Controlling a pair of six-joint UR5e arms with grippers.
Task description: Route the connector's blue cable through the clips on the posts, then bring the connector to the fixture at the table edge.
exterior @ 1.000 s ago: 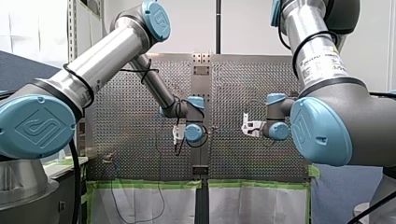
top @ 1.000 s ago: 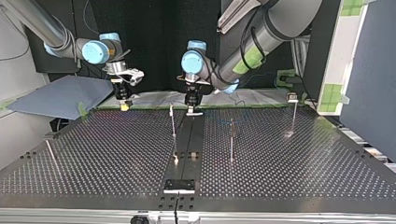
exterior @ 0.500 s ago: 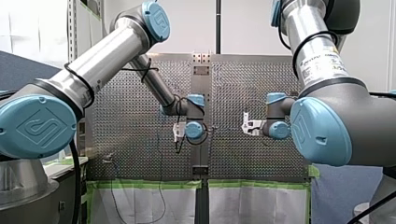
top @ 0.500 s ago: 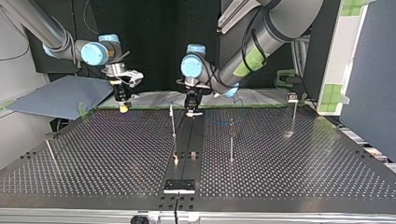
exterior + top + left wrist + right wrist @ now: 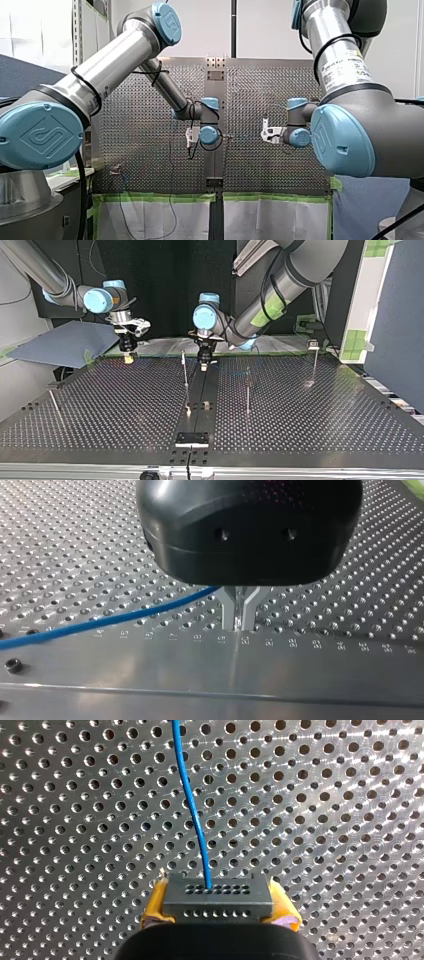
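In the right wrist view my right gripper (image 5: 218,912), with yellow pads (image 5: 154,909), is shut on the grey connector (image 5: 217,897). The blue cable (image 5: 192,805) leaves the connector's face and runs ahead over the perforated table. In the left wrist view my left gripper (image 5: 240,622) has its metal fingers (image 5: 231,611) shut, tips low over the smooth centre strip (image 5: 150,665). The blue cable (image 5: 115,621) runs in between them near their base. In the top view my left gripper (image 5: 202,365) hangs beside a thin post (image 5: 185,371), and my right gripper (image 5: 128,356) is at the far left.
More thin posts stand at the top view's middle (image 5: 247,390), right (image 5: 315,365) and left (image 5: 55,405). A dark fixture (image 5: 191,438) sits on the centre strip at the near table edge. A grey-blue sheet (image 5: 60,342) lies beyond the far left corner.
In the top view my left gripper has shifted a little left and lower toward the strip. My right gripper has drifted left with the connector. Both grips are unchanged.
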